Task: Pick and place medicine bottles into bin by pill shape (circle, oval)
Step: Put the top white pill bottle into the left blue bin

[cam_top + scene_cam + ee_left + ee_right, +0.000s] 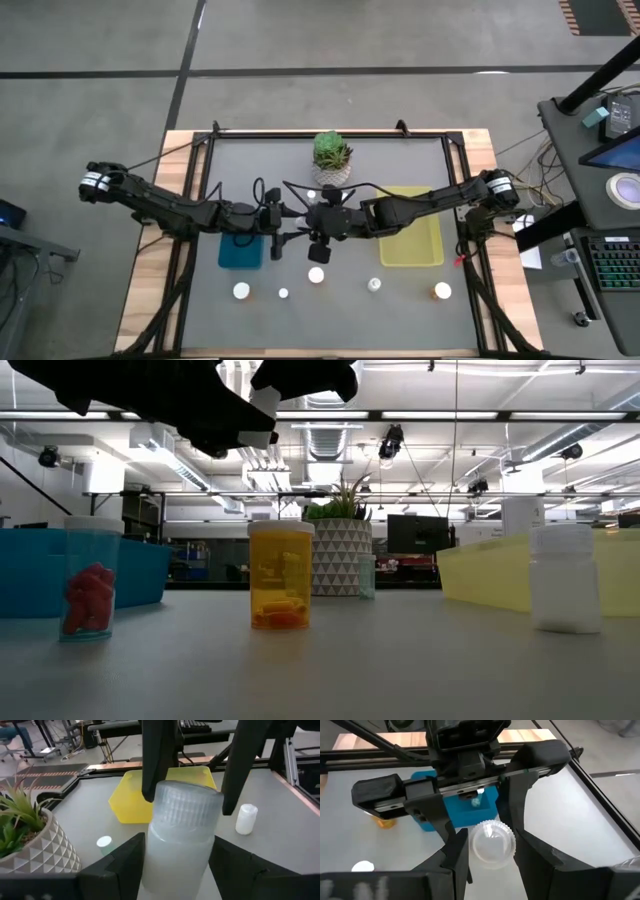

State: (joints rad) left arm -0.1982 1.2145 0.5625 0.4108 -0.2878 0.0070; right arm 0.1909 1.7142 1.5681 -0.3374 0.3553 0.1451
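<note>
Holding one clear bottle [177, 837] between my two hands above the middle of the counter [330, 305], I have both grips on it at once. My left hand [283, 220] closes around its frosted body: in the left wrist view my own two fingers [125, 870] flank the lower body on either side, touching it. My right hand [318, 222] meets it from the opposite side, and its fingers [157, 760] reach in at the ribbed cap; in the right wrist view that cap [492, 845] sits squarely between my right fingers, facing the camera. So the bottle's long axis runs roughly along my right hand's reach and across my left hand's fingers. Both hands are part-way open, stopped by the bottle; neither is wide. I cannot make out any pills inside, so its shape class is unclear to me. What the coming move turns on, I judge, is which hand lets go: the blue bin [240, 250] lies just beside and under my left hand, while the yellow bin [412, 240] lies beyond the bottle, just beside my right hand. Other medicine bottles [316, 275] stand in a row on the counter below and in front of my hands, well clear, and the potted succulent [332, 155] stands behind them.
</note>
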